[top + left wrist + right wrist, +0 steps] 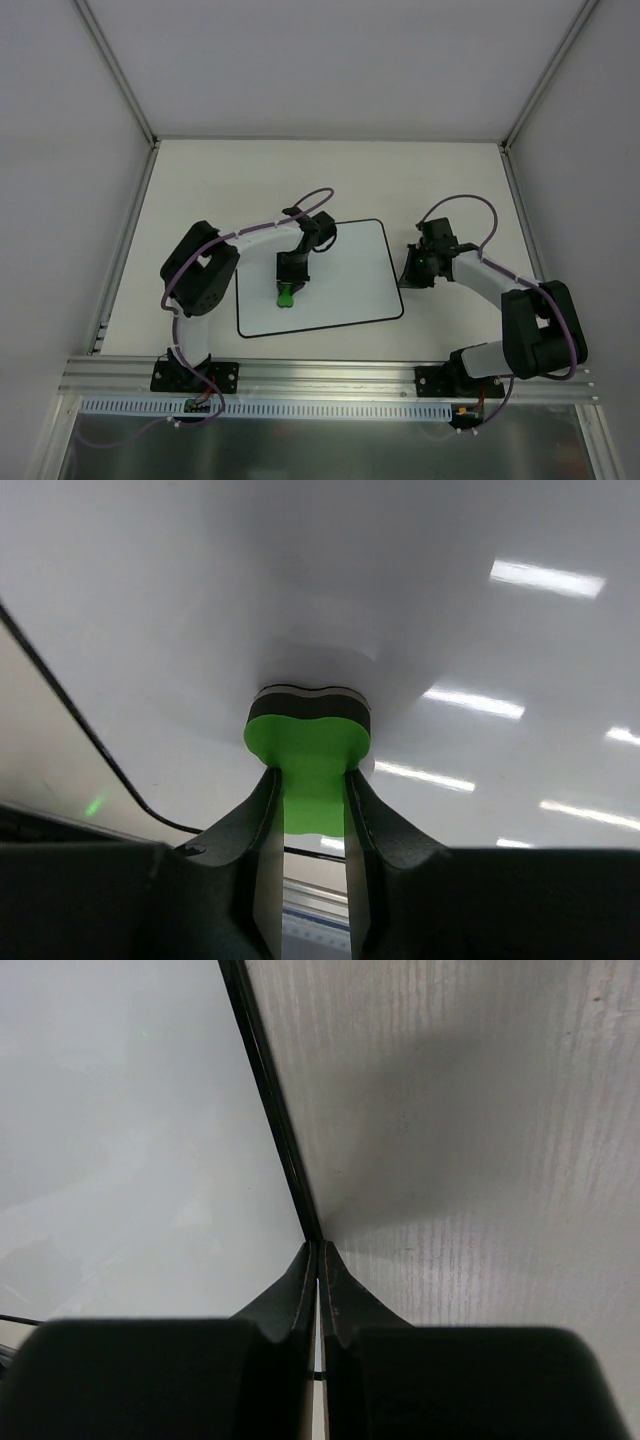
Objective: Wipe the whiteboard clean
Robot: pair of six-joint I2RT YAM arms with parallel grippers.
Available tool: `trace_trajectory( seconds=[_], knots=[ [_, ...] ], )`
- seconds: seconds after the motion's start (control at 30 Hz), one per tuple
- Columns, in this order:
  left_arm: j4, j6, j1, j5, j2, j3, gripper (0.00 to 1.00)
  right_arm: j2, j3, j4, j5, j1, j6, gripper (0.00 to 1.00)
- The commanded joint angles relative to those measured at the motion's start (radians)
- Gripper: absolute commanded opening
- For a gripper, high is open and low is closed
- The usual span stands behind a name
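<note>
The whiteboard (350, 270) lies flat mid-table, white with a thin black border, and its surface looks blank. My left gripper (288, 290) is shut on the green eraser (286, 295) and presses it onto the board's left part. In the left wrist view the eraser (308, 745) sits between my fingers on the board (450, 600). My right gripper (408, 283) is shut, its tips down at the board's right edge. In the right wrist view the closed tips (318, 1250) touch the black border (270, 1090).
The bare white tabletop (450, 180) surrounds the board. Grey walls with metal posts enclose the back and sides. An aluminium rail (330, 375) with the arm bases runs along the near edge.
</note>
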Motion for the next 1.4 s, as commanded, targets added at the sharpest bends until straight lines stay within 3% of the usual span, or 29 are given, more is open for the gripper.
trace_trajectory(
  seconds=[0.0, 0.13, 0.3, 0.57, 0.63, 0.73, 0.77, 0.9, 1.07, 1.37],
  knots=[
    [0.172, 0.005, -0.087, 0.146, 0.109, 0.07, 0.0, -0.024, -0.016, -0.015, 0.056, -0.021, -0.014, 0.0],
    [0.186, -0.003, -0.127, 0.185, 0.123, 0.116, 0.0, -0.021, -0.018, -0.021, 0.065, -0.024, -0.016, 0.0],
    [0.185, 0.008, -0.109, 0.144, 0.029, 0.093, 0.0, -0.02, -0.015, -0.023, 0.075, -0.027, -0.017, 0.0],
    [0.18, 0.092, 0.155, 0.034, -0.211, -0.057, 0.0, -0.036, -0.006, -0.032, 0.087, -0.026, -0.025, 0.01],
    [0.18, 0.146, 0.246, 0.014, -0.245, -0.077, 0.0, -0.05, -0.002, -0.038, 0.095, -0.026, -0.028, 0.06],
    [0.178, 0.218, 0.374, -0.015, -0.278, -0.075, 0.0, -0.072, 0.008, -0.055, 0.101, -0.026, -0.031, 0.3],
    [0.178, 0.236, 0.408, -0.032, -0.273, -0.071, 0.0, -0.079, 0.016, -0.067, 0.098, -0.027, -0.034, 0.44],
    [0.18, 0.298, 0.572, -0.028, -0.229, -0.016, 0.0, -0.124, 0.039, -0.109, 0.104, -0.026, -0.045, 0.7],
    [0.18, 0.339, 0.691, -0.031, -0.091, 0.081, 0.0, -0.205, 0.062, -0.138, 0.105, -0.026, -0.048, 0.81],
    [0.18, 0.39, 0.784, -0.051, 0.049, 0.171, 0.0, -0.244, 0.056, -0.17, 0.113, -0.026, -0.068, 0.83]
  ],
)
